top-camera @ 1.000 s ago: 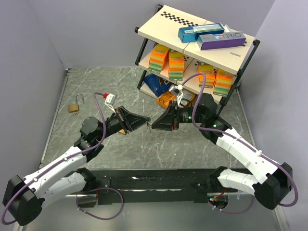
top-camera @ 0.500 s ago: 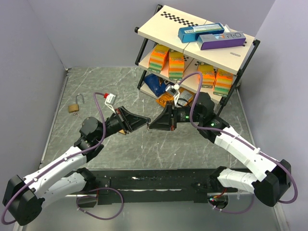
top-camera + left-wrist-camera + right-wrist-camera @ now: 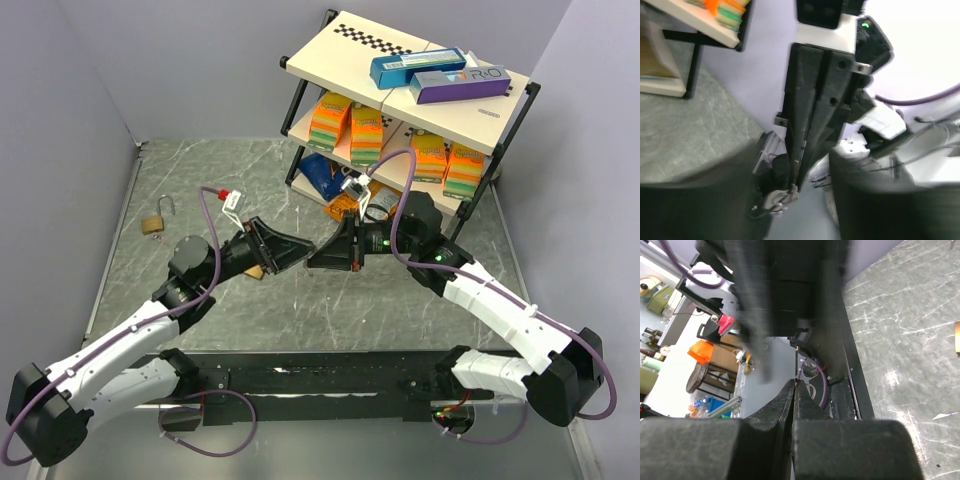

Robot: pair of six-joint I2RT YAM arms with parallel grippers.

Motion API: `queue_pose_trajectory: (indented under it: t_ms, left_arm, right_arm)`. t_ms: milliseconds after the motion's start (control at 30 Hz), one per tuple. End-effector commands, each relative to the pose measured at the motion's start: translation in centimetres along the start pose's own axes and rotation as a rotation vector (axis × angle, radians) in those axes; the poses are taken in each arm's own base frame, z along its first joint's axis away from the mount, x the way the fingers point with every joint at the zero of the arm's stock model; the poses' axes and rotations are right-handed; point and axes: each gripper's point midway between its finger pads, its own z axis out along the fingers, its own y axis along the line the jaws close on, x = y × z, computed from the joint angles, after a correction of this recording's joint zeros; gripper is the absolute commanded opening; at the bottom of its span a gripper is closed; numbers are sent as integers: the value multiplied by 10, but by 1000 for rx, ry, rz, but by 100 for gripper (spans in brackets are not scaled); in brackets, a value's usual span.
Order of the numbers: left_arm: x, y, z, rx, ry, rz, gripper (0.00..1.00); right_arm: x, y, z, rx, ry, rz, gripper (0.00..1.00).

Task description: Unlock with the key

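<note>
The key (image 3: 796, 365) is a thin dark sliver sticking out of my right gripper (image 3: 794, 384), whose jaws are pressed shut on it. In the left wrist view the right gripper (image 3: 805, 125) points at the camera, with the key's small pale head (image 3: 780, 196) at its tip. My left gripper (image 3: 795, 200) stands open around that tip, its fingers (image 3: 715, 195) blurred dark at both sides. From above, the two grippers meet tip to tip over the middle of the table (image 3: 306, 257). A brass padlock (image 3: 157, 222) lies far left, and a second brass one (image 3: 257, 270) shows partly under the left gripper.
A black-framed shelf (image 3: 410, 90) stands at the back right, with orange boxes (image 3: 350, 120) on its lower tiers and blue and purple boxes (image 3: 440, 72) on top. Blue and orange packets (image 3: 335, 195) lie at its foot. Grey walls close in both sides.
The right gripper slid left onto the key and shut on it. The left gripper, shut on the key before, has now opened. The left arm shifted slightly.
</note>
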Motion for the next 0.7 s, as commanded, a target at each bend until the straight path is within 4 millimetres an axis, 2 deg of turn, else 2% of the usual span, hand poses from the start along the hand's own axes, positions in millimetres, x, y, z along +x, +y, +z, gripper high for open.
queue_pose_trajectory:
  t_ms: [0,33,100,167,233,267,300,367,400,467,600,667]
  left_arm:
    - [-22,10,4,-142,-49,64,82]
    - [-25,13,2,-168,-56,88,92]
    - [-29,26,-4,-242,-50,109,98]
    - [-38,44,-12,-321,-58,113,97]
    - [-36,85,-32,-499,-29,94,96]
    - [-47,110,-47,-603,-54,84,96]
    - [-41,131,-65,-713,-14,72,96]
    - [-46,164,-87,-840,-1,64,96]
    - [-40,180,-96,-898,50,76,96]
    - [-39,197,-105,-974,96,112,96]
    - [-32,243,-123,-1156,342,190,96]
    - [-32,256,-133,-1225,403,226,96]
  right_arm:
    - [-19,4,-3,30,-75,-57,0]
    - [-18,-2,-6,57,-78,-42,0]
    - [-20,-14,-13,102,-97,-29,0]
    - [-23,-32,-23,183,-125,5,0]
    - [-27,-45,-32,276,-169,-14,0]
    - [-22,-51,-38,324,-158,5,0]
    - [-26,-51,-43,350,-170,-27,0]
    - [-30,-55,-50,405,-193,-45,0]
    - [-30,-54,-54,423,-194,-57,0]
    - [-29,-55,-57,438,-199,-61,0]
    - [-27,-57,-54,426,-200,-48,0]
    - [-27,-57,-54,424,-199,-42,0]
